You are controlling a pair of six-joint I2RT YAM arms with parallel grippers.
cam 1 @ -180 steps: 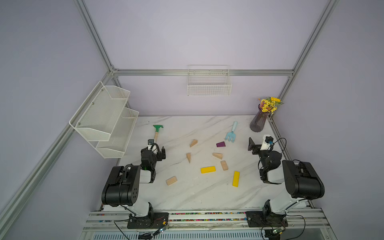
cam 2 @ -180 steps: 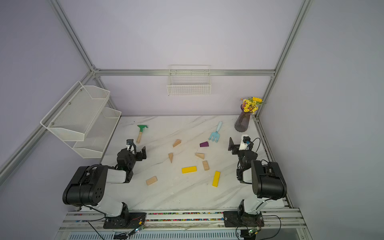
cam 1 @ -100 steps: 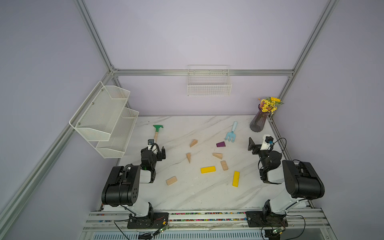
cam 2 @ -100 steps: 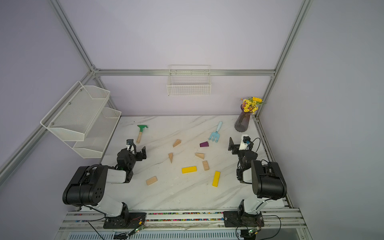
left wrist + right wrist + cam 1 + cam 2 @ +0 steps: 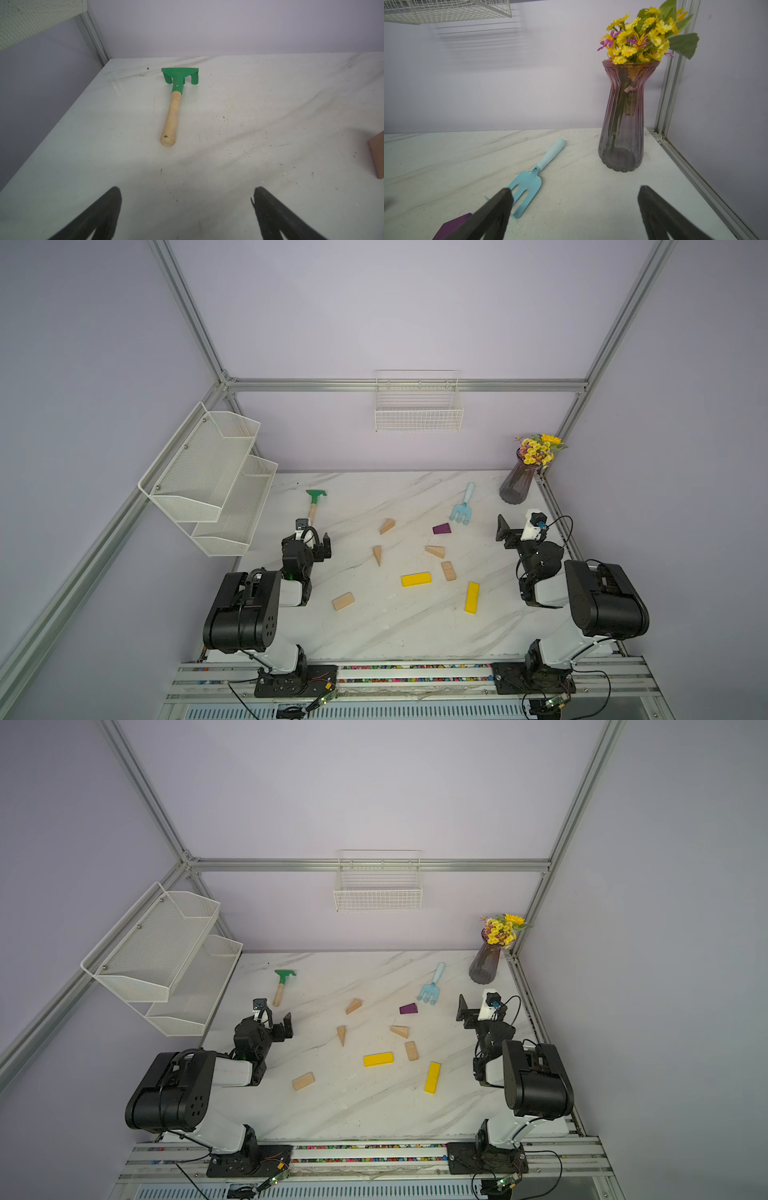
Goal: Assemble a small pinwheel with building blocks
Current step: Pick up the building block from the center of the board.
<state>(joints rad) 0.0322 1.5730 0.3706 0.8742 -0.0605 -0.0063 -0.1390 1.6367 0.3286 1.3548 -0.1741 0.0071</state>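
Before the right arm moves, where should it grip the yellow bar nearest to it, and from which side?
Probably at mid-length, across its narrow width, from straight above: the yellow bar lies flat, with nothing touching its long sides.

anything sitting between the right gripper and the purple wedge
Nothing visible lies directly between them: bare table separates the open right gripper from the purple wedge. The light blue fork lies just off that line, close to the wedge on the back-wall side.
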